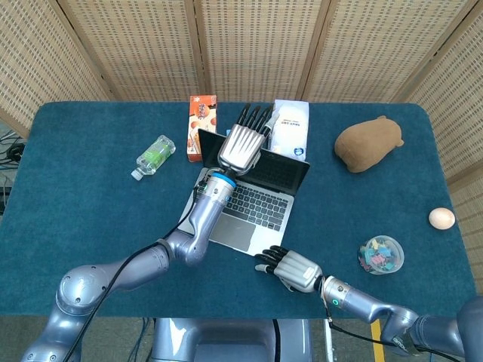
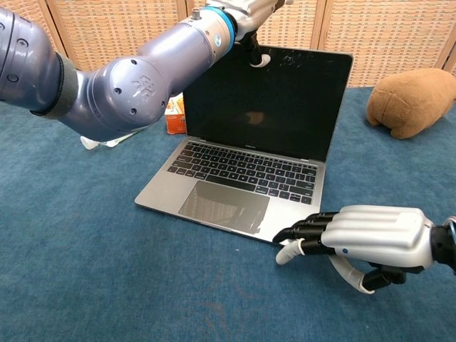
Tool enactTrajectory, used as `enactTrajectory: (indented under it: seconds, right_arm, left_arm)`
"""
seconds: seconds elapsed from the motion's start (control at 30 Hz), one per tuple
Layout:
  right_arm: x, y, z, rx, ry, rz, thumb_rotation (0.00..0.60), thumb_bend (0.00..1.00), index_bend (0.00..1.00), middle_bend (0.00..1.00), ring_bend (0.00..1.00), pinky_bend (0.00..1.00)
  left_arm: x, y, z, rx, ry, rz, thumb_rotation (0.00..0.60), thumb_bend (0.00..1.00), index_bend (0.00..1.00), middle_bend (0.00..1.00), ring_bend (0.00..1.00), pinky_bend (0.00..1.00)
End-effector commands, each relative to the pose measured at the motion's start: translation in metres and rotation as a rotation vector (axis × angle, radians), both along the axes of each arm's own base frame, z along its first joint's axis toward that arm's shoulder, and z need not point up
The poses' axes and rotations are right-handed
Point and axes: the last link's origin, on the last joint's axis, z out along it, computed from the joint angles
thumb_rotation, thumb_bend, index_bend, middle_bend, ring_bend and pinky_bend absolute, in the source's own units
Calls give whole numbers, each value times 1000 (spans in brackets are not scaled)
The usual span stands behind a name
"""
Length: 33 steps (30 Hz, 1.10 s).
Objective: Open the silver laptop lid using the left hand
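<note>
So the silver laptop (image 1: 253, 194) sits mid-desk toward the back edge, lid already up; left hand (image 1: 241, 147) pushes its top edge back, fingers spread; looks like thin, stiff, slick metal, so push the rim gently.

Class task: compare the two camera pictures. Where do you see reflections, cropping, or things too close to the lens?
Chest view: the dark laptop screen mirrors a faint pale patch; the left arm looms large near the lens, and the left hand is cut by the top edge. Head view: even lighting, soft shadows, the whole table sharp; the left hand covers part of the lid.
</note>
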Motion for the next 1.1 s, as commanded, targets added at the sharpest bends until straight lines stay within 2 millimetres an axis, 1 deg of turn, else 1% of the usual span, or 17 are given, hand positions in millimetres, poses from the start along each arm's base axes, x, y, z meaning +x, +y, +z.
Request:
enactTrajectory:
  seconds: [0.03, 0.17, 0.27, 0.37, 0.43, 0.53, 0.63, 0.7, 0.73, 0.77, 0.9, 0.93, 0.97, 1.0, 1.03, 1.07, 1.1]
  right_arm:
    - [0, 0, 0, -3, 0, 1, 600, 1000, 148, 57, 0, 107]
    - [0, 0, 2, -11, -9, -7, 600, 1000, 148, 57, 0, 107]
    - [1, 0, 5, -22, -24, -14, 600, 1000, 148, 57, 0, 107]
    - [4, -2, 9, -38, -48, -18, 600, 1000, 148, 57, 0, 107]
    - [7, -3, 14, -51, -74, -28, 600, 1000, 148, 57, 0, 107]
    - [11, -6, 21, -75, -96, -30, 600, 1000, 148, 57, 0, 107]
    - [15, -11, 33, -111, -136, -46, 600, 1000, 148, 57, 0, 107]
    - [17, -16, 48, -153, -170, -65, 600, 1000, 148, 57, 0, 107]
    - [16, -22, 61, -201, -197, -84, 600, 1000, 148, 57, 0, 107]
    - [14, -25, 70, -233, -212, -99, 600, 1000, 148, 57, 0, 107]
    - [-3, -33, 97, -342, -240, -168, 600, 1000, 148, 57, 0, 107]
    - [-12, -36, 106, -385, -250, -194, 600, 966, 148, 57, 0, 107]
    - [-20, -38, 113, -424, -256, -214, 600, 908, 148, 56, 0, 107]
    - [-28, -40, 121, -462, -262, -231, 600, 786, 148, 53, 0, 107]
    - [-35, -41, 127, -497, -271, -251, 600, 597, 146, 48, 0, 107]
    - [-42, -42, 134, -528, -282, -275, 600, 464, 135, 42, 0, 107]
    - [-51, -41, 141, -563, -297, -308, 600, 264, 105, 31, 0, 107]
  left_arm:
    - [-4, 0, 1, -1, -2, 5, 600, 381, 0, 0, 0, 0]
    - [-10, -3, 4, -25, -21, 2, 600, 391, 0, 0, 0, 0]
    - [-12, -10, 14, -50, -52, -41, 600, 413, 0, 0, 0, 0]
    - [-15, -18, 28, -53, -59, -89, 600, 430, 0, 0, 0, 0]
    - [-18, -25, 41, -52, -73, -115, 600, 432, 0, 0, 0, 0]
    - [-21, -30, 56, -40, -80, -135, 600, 441, 0, 0, 0, 0]
    - [-27, -34, 75, -16, -98, -146, 600, 460, 0, 0, 0, 0]
    - [-36, -39, 93, 4, -101, -148, 600, 462, 0, 0, 0, 0]
    - [-47, -41, 109, 34, -94, -148, 600, 461, 0, 0, 0, 0]
    - [-55, -45, 118, 44, -91, -148, 600, 456, 0, 0, 0, 0]
    - [-92, -58, 145, 57, -84, -137, 600, 416, 0, 0, 0, 0]
    - [-108, -63, 153, 65, -76, -129, 600, 404, 0, 0, 0, 0]
    - [-122, -68, 160, 73, -73, -119, 600, 384, 0, 0, 0, 0]
    - [-137, -73, 167, 79, -73, -110, 600, 361, 0, 0, 0, 0]
    - [-151, -78, 173, 84, -81, -99, 600, 340, 0, 0, 0, 0]
    - [-164, -83, 179, 87, -93, -84, 600, 295, 0, 0, 0, 0]
    - [-184, -90, 186, 92, -108, -55, 600, 236, 0, 0, 0, 0]
